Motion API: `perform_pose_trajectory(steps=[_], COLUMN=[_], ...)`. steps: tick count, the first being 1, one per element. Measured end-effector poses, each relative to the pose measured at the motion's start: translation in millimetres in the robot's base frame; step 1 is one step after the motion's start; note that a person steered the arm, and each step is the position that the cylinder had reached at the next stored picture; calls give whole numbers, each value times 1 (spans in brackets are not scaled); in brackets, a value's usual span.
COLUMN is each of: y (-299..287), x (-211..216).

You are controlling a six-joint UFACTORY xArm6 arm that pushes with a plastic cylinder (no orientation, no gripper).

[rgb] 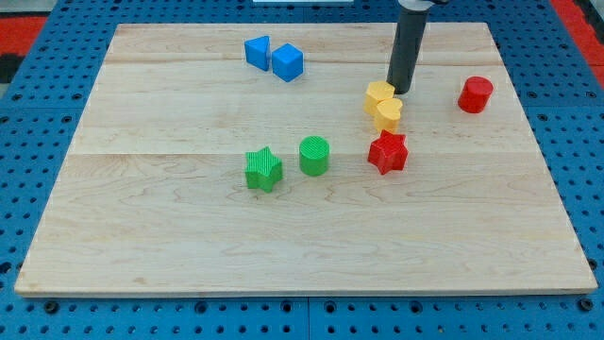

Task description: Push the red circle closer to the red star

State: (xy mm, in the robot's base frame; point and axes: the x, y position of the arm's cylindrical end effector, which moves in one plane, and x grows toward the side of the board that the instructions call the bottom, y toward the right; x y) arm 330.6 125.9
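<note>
The red circle [476,94] stands near the board's right edge, in the upper part of the view. The red star [388,152] lies to its lower left, right of the middle. My tip [402,91] is at the lower end of the dark rod, left of the red circle and apart from it, right beside the upper yellow block [379,94]. A second yellow block, heart-shaped [388,113], touches the first and sits just above the red star.
A green circle [314,155] and a green star [263,169] lie left of the red star. Two blue blocks [257,51] [288,62] sit side by side near the top. The wooden board [189,236] rests on a blue pegboard.
</note>
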Motion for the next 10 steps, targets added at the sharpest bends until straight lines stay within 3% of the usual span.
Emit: perform_pose_trajectory(steps=[2, 5, 7, 8, 9, 10], y=[64, 91, 120, 158, 146, 133], x=[-18, 37, 0, 16, 52, 56])
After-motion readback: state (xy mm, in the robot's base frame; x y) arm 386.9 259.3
